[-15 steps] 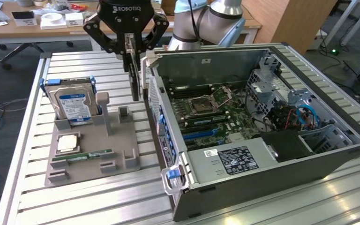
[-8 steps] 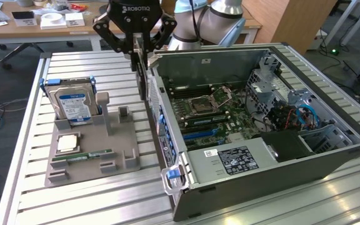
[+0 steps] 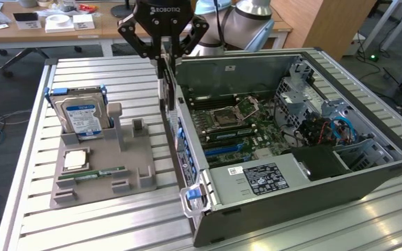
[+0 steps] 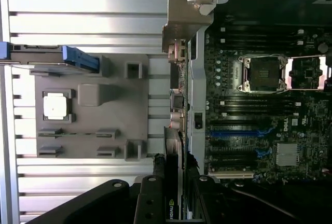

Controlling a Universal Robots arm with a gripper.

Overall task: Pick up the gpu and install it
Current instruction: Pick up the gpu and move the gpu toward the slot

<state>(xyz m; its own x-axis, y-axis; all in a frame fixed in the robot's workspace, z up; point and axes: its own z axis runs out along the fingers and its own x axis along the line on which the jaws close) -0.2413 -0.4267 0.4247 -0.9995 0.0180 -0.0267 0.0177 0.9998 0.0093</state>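
Note:
The gpu is a thin dark card hanging edge-on from my gripper, which is shut on its upper end. It hangs between the grey parts tray and the rear wall of the open computer case, just outside the case on the exterior view's left. In the wrist view the gpu runs out from between the black fingers of my gripper, beside the case wall. The motherboard with its blue slots lies inside the case.
The tray holds a blue-labelled hard drive standing upright, a CPU and a green RAM stick. Drive cages and cables fill the case's far side, and a power supply sits at its near end. Desks stand behind the table.

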